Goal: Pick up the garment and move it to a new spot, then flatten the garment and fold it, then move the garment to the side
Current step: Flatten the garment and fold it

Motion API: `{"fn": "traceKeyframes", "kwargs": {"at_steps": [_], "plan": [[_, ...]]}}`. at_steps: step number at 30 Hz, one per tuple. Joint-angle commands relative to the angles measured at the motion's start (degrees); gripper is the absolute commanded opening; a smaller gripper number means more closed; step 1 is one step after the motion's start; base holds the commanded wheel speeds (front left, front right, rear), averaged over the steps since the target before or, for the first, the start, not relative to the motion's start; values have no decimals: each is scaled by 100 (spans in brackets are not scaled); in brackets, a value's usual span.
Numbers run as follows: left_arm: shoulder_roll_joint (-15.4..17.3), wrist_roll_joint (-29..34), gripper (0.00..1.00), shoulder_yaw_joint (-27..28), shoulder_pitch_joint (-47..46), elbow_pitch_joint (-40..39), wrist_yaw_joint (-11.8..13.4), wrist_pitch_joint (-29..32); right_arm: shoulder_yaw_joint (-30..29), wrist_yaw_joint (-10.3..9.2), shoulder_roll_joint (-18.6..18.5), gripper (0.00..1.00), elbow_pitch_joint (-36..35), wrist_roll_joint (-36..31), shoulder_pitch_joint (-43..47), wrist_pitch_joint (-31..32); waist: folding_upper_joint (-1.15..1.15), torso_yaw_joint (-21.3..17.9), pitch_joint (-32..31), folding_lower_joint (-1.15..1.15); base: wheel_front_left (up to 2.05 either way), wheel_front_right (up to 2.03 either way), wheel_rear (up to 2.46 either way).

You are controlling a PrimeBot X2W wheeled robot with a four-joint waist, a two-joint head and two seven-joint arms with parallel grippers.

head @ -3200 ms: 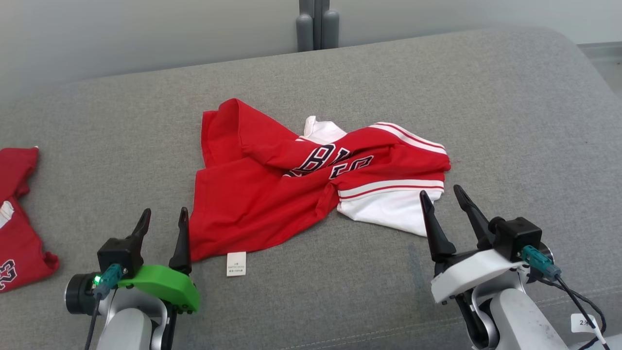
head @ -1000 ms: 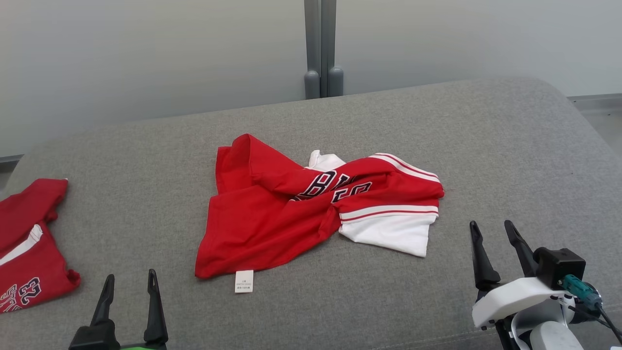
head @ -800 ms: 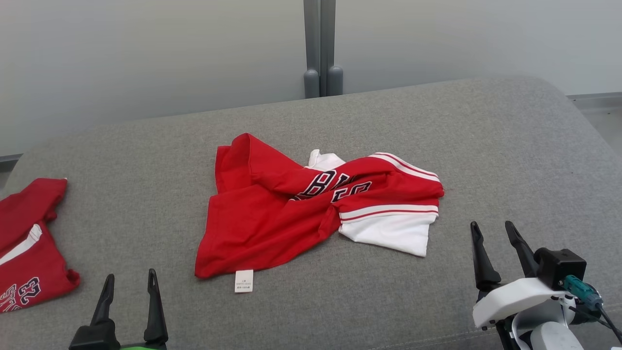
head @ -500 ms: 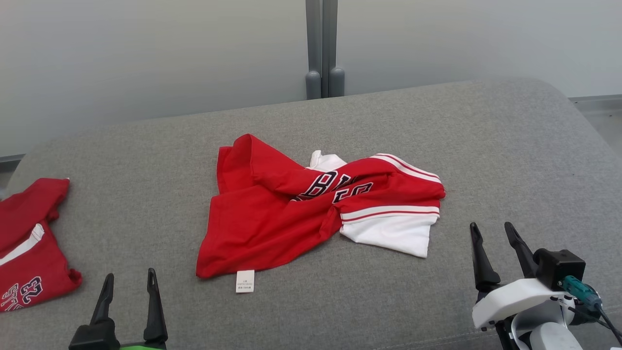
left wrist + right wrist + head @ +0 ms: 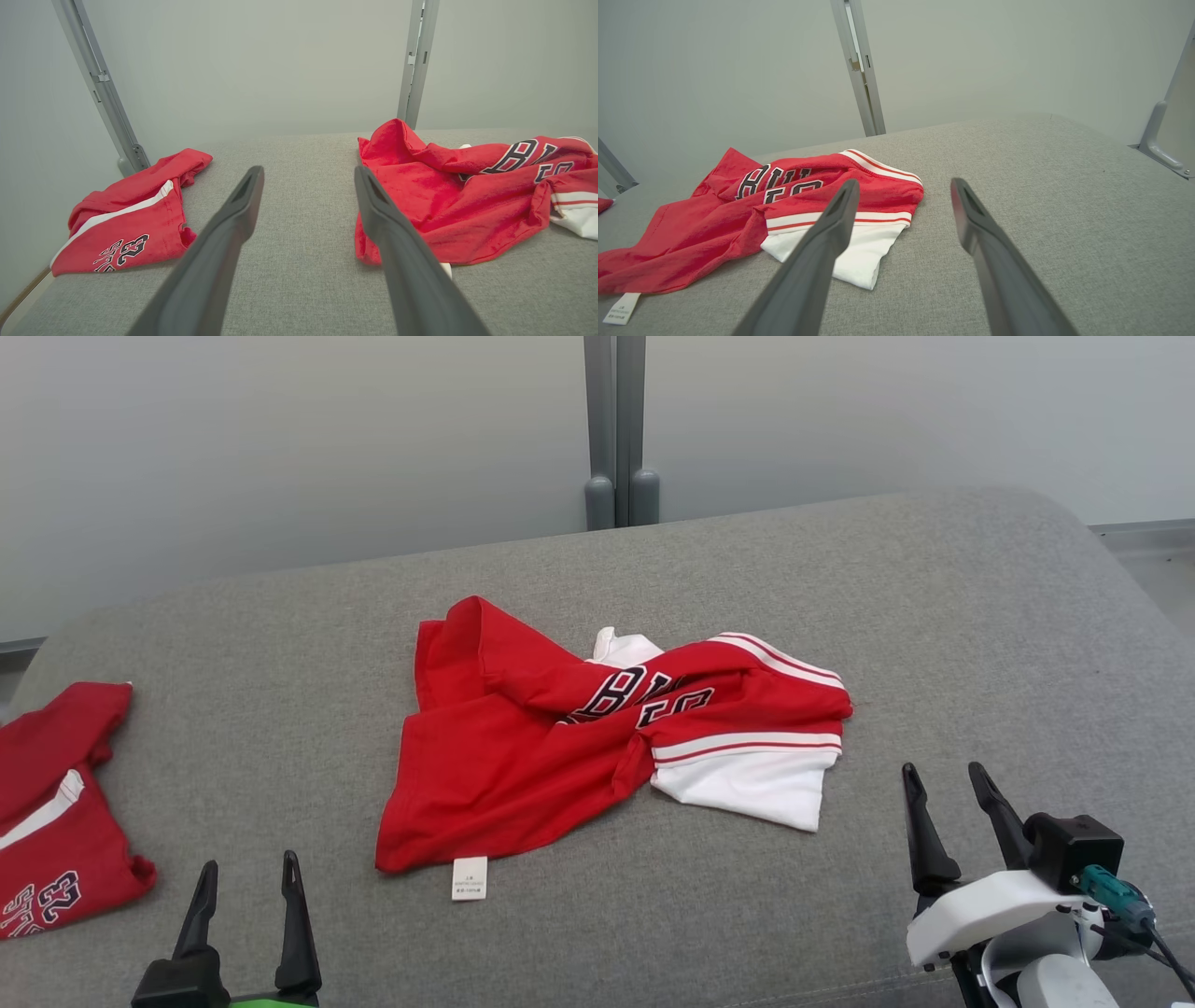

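A crumpled red and white garment (image 5: pixel 597 737) with dark lettering lies in the middle of the grey cushion, a white care label (image 5: pixel 469 878) sticking out at its near edge. It also shows in the left wrist view (image 5: pixel 467 196) and the right wrist view (image 5: pixel 784 210). My left gripper (image 5: pixel 247 873) stands open at the near left, short of the garment's near left corner, with nothing between its fingers. My right gripper (image 5: pixel 943 779) stands open at the near right, a little right of the white sleeve, also empty.
A second red garment (image 5: pixel 51 803) with a number print lies at the cushion's left edge, also seen in the left wrist view (image 5: pixel 126 219). A grey post (image 5: pixel 616 429) rises against the wall behind the cushion (image 5: pixel 980 644).
Since the earliest frame the head camera has tilted up, so the whole scene sits lower. Over the last second both grippers and the garment have stayed put.
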Motion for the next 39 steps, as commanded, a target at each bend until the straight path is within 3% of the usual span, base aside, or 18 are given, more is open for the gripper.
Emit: {"fn": "traceKeyframes", "kwargs": {"at_steps": [1,7,11,22,30,39], "plan": [[26,29,100,8,-87,1,-10,-2,-9,0,-19,100,1,-13,-14,-16,0,-2,-5,0,0,0,0],[17,-25,100,-22,-109,47,-49,-2,22,0,-19,100,42,2,-48,20,0,-19,0,0,0,0,0],[10,-75,100,-182,-198,169,-214,-2,109,0,-19,100,88,36,-118,32,0,-18,40,0,0,0,0],[284,-309,100,-848,-984,1504,-626,213,485,0,-20,100,633,95,-659,179,0,16,296,0,0,0,0],[493,-526,100,-1345,-1853,2842,-674,162,697,0,-20,100,1840,235,-1417,137,0,0,646,0,0,0,0],[597,-1026,100,-1981,-2601,3806,-675,30,1087,0,-21,100,3181,656,-2122,-37,0,-30,967,0,0,0,0]]}}
